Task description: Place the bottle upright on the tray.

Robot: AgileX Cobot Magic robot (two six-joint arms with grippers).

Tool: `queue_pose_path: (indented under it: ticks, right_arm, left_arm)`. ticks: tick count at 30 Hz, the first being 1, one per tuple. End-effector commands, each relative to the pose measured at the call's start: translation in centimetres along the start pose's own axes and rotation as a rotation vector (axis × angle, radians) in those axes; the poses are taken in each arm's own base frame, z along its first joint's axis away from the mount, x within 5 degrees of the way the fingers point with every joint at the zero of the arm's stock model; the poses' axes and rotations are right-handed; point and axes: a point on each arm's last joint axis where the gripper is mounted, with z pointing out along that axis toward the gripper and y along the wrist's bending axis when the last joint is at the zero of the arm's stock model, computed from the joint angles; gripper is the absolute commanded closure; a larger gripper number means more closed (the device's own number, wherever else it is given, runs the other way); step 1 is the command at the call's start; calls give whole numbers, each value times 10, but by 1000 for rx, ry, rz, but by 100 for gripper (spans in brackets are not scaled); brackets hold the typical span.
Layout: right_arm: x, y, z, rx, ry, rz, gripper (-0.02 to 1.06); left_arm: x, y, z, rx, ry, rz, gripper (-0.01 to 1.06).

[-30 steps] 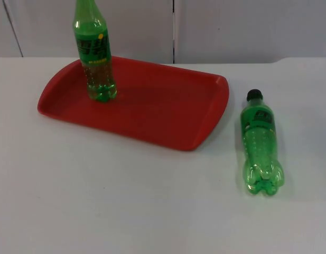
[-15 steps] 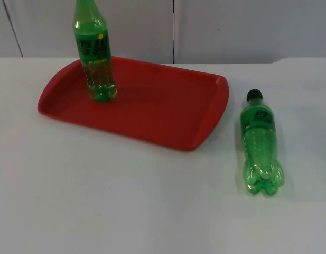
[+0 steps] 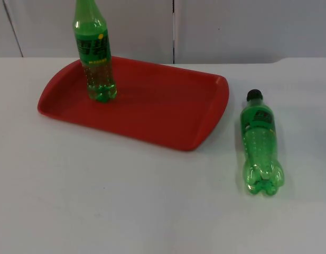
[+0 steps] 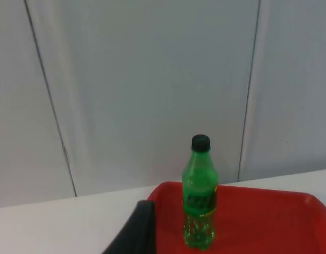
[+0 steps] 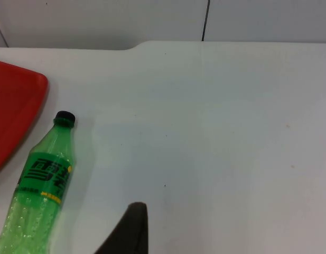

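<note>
On the red tray [image 3: 152,108] stands 1 bottle [image 3: 94,50]; another bottle [image 3: 260,143] lies beside it; gripper jaws cannot be told.

- A lab or test bench: a bare white table [image 3: 126,201] ends at a plain grey partition wall [image 3: 231,26] of seamed panels.
- On it, before that wall, a red tray [image 3: 152,111] and green bottles [image 3: 261,143] as props.

The top view looks down and forward across the white table [image 3: 126,201]. Both wrist views face the grey partition wall [image 4: 152,79], low over the table; each shares one green plastic bottle with the top view.
</note>
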Motion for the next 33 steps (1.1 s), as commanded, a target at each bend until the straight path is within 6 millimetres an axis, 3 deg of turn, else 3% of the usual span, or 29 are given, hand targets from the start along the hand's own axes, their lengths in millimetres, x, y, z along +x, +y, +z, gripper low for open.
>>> queue_pose_path:
  ticks: [1,9,21,33]
  right_arm:
    - [0,-1,-1,4,-5,-7,-1]
    - [0,-1,-1,2,-5,-5,-1]
    - [0,-1,-1,3,3,-5,-1]
    - [0,-1,-1,3,5,-5,-1]
  left_arm:
    - [7,-2,-10,2,-6,-1,0]
    - [13,-9,-29,58,-16,-6,0]
    - [23,-24,-40,249,67,70,0]
    - [36,-7,-75,112,79,108,0]
